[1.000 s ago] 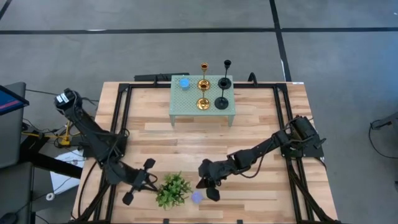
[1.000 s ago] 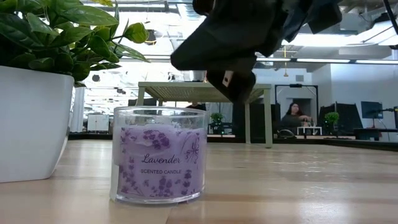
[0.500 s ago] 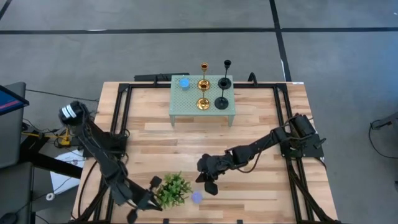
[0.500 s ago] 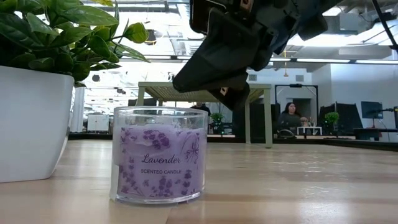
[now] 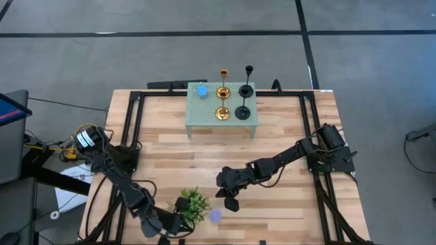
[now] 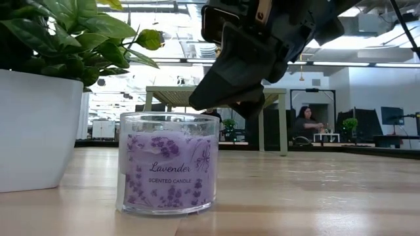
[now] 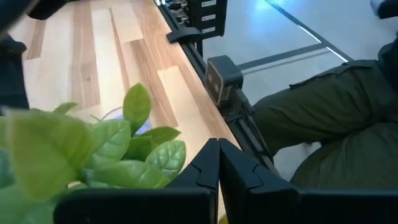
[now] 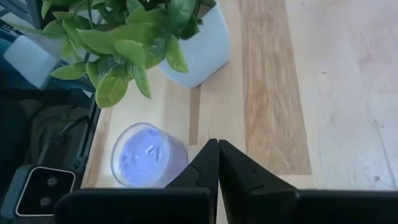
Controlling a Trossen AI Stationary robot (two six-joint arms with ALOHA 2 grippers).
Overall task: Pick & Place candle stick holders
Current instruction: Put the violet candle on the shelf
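Candle stick holders (image 5: 232, 93) crowd the far stand, stems overlapping; both grippers (image 8: 217, 163) (image 7: 217, 163) pressed together, empty.

Four slim candle stick holders w/ round bases stand upright: two shiny gold (image 5: 223, 113) (image 5: 223, 90) and two matte black (image 5: 242, 111) (image 5: 246, 90), paired in a tight square on a pale green raised stand (image 5: 204, 112) at desk's far edge.

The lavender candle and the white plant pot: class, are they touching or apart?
Apart. In the low view, bare table shows between the lavender candle and the white plant pot; the right wrist view shows the same gap.
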